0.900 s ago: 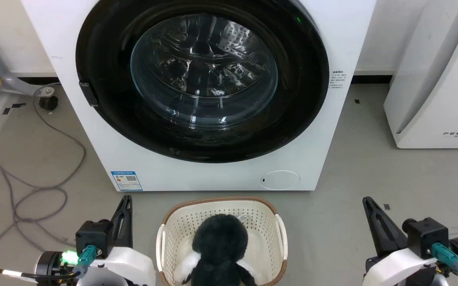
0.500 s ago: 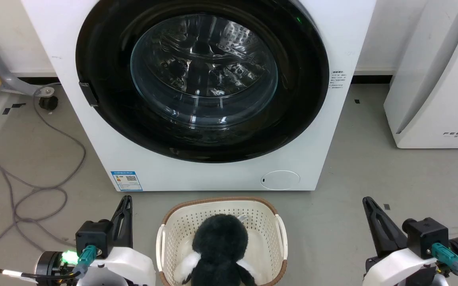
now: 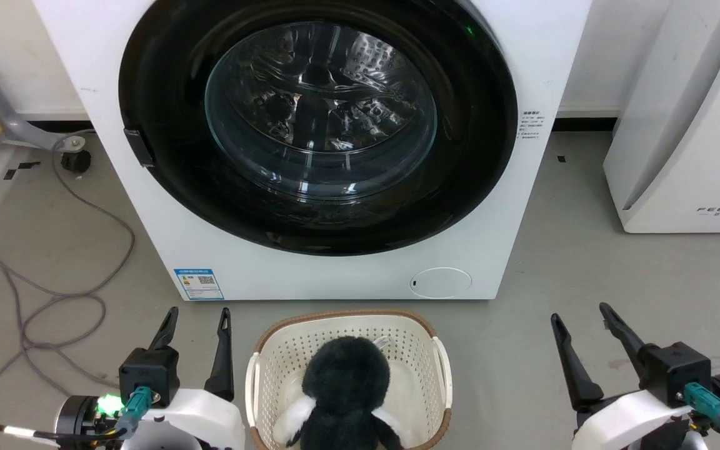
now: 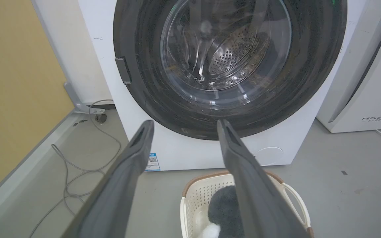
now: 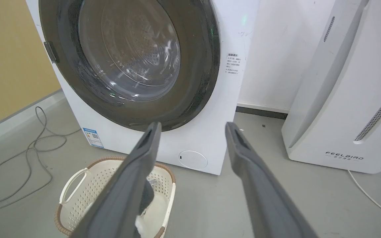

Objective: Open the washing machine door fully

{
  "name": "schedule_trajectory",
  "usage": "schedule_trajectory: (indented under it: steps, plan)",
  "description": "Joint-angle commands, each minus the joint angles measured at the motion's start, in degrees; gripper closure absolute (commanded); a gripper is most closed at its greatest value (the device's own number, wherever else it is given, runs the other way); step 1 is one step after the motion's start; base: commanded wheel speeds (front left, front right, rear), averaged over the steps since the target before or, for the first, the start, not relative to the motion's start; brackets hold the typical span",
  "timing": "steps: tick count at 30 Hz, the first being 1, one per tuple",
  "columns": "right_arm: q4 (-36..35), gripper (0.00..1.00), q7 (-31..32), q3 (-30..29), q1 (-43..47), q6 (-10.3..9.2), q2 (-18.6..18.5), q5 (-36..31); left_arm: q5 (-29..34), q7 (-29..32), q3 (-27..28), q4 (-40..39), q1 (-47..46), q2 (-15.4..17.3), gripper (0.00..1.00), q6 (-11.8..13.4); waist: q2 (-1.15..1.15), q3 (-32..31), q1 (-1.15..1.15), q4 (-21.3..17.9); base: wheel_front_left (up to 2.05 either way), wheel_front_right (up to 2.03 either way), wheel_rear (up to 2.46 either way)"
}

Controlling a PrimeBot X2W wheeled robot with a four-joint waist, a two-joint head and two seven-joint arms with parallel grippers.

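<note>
The white washing machine [image 3: 335, 278] stands straight ahead. Its washing machine door [image 3: 472, 125], a glossy black disc with a clear glass bowl, lies flush against the front. A small dark tab [image 3: 138, 147] sits on the door's left edge. My left gripper [image 3: 199, 310] is open low at the left, over the floor, short of the machine. My right gripper [image 3: 579, 312] is open low at the right, also apart from the machine. The left wrist view has the open left gripper [image 4: 185, 122] pointing at the door's [image 4: 313, 66] lower rim. The right wrist view has the open right gripper [image 5: 193, 124] below the door [image 5: 197, 66].
A cream basket [image 3: 341, 314] with a black plush toy [image 3: 347, 375] sits on the floor between my arms, close to the machine. A grey cable [image 3: 54, 294] loops on the floor at the left. A white FEELBIRD appliance [image 3: 685, 125] stands to the right.
Both grippers have gone from shut to open; each now shows two spread fingers. The door and basket have not moved.
</note>
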Motion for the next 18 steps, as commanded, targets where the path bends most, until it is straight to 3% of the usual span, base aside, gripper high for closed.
schedule_trajectory:
  steps: [1,14,15,16,18]
  plan:
    - [-0.5,0.00,-0.5,-0.3,0.0,0.00,0.0,0.8,-0.4,-0.7,-0.2,-0.2,-0.1,0.0,0.00,0.5,0.00,0.0,0.00,0.0,0.00,0.00,0.00]
    - [-2.3,0.00,-2.1,-1.0,0.1,0.01,0.0,4.5,-1.2,-2.2,-0.8,-0.6,-0.2,0.0,0.00,1.6,0.00,0.2,0.00,0.0,0.00,0.00,0.00]
    - [-2.4,0.18,-2.2,-1.1,0.1,0.01,0.0,4.7,-1.3,-2.4,-0.8,-0.6,-0.2,0.0,0.00,1.7,0.00,0.2,0.00,0.0,0.00,0.00,0.00]
    - [-2.6,1.00,-2.3,-1.1,0.1,0.01,0.0,5.0,-1.3,-2.5,-0.9,-0.7,-0.3,0.0,0.00,1.8,0.00,0.2,0.00,0.0,0.00,0.00,0.00]
    - [-2.8,1.00,-2.6,-1.1,0.1,0.01,0.0,6.1,-1.5,-2.7,-0.9,-0.7,-0.3,0.0,0.00,2.0,0.00,0.2,0.00,0.0,0.00,0.00,0.00]
